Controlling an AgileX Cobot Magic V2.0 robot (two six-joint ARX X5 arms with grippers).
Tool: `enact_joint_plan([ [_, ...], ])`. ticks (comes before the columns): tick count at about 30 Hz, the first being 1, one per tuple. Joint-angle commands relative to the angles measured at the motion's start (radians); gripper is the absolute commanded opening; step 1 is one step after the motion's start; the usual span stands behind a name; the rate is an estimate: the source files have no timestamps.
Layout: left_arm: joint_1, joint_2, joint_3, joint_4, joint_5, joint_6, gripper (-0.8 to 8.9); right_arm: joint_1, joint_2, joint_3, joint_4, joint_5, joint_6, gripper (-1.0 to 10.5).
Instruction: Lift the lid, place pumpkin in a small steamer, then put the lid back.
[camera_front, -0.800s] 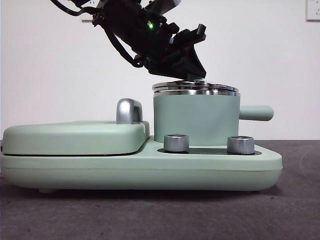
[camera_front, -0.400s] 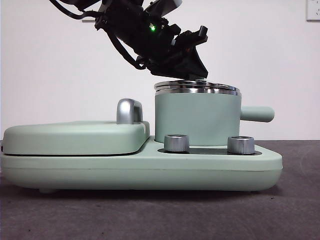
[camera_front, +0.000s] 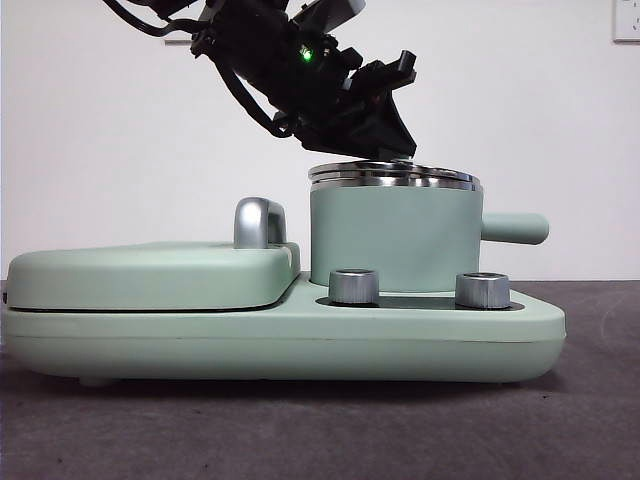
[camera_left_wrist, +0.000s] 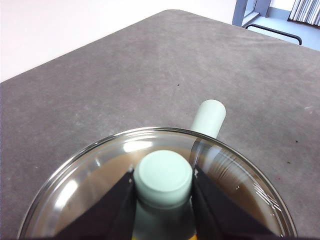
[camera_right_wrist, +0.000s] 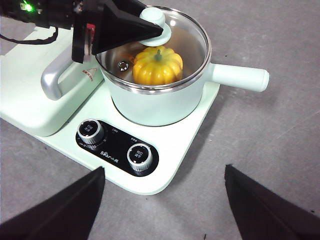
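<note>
Over the small steamer (camera_right_wrist: 160, 102), our left gripper (camera_left_wrist: 162, 187) has its jaws pinching the knob of the lid (camera_right_wrist: 192, 32), now seated on the rim with the pumpkin (camera_right_wrist: 156, 66) inside. We should part them gently and rise straight; the right gripper (camera_right_wrist: 162, 207), jaws spread, waits above the counter (camera_right_wrist: 280, 140).

L pincer (camera_left_wrist: 162, 197) clamping lid (camera_left_wrist: 90, 170) knob, steamer handle (camera_left_wrist: 207, 117) beyond

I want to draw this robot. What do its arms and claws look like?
Both are black. The left gripper has wedge-shaped jaws, a small green light, a little red mark, and black cables looping behind. The right gripper shows two wide, dark, pointed jaws.
</note>
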Motion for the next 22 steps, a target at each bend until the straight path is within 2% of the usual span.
enact_joint_plan([
  [1,-0.011,0.046,-0.006,-0.015,-0.003,-0.012,0.1,0.005,0.004,0.006,0.003,0.0,0.002,3.7],
  [13,-0.012,0.046,-0.042,0.162,-0.003,-0.021,0.1,0.005,0.004,0.006,-0.018,0.0,0.003,3.7],
  [22,-0.01,0.039,-0.042,0.126,-0.004,-0.023,0.1,0.005,0.004,0.006,-0.02,0.002,0.003,3.7],
])
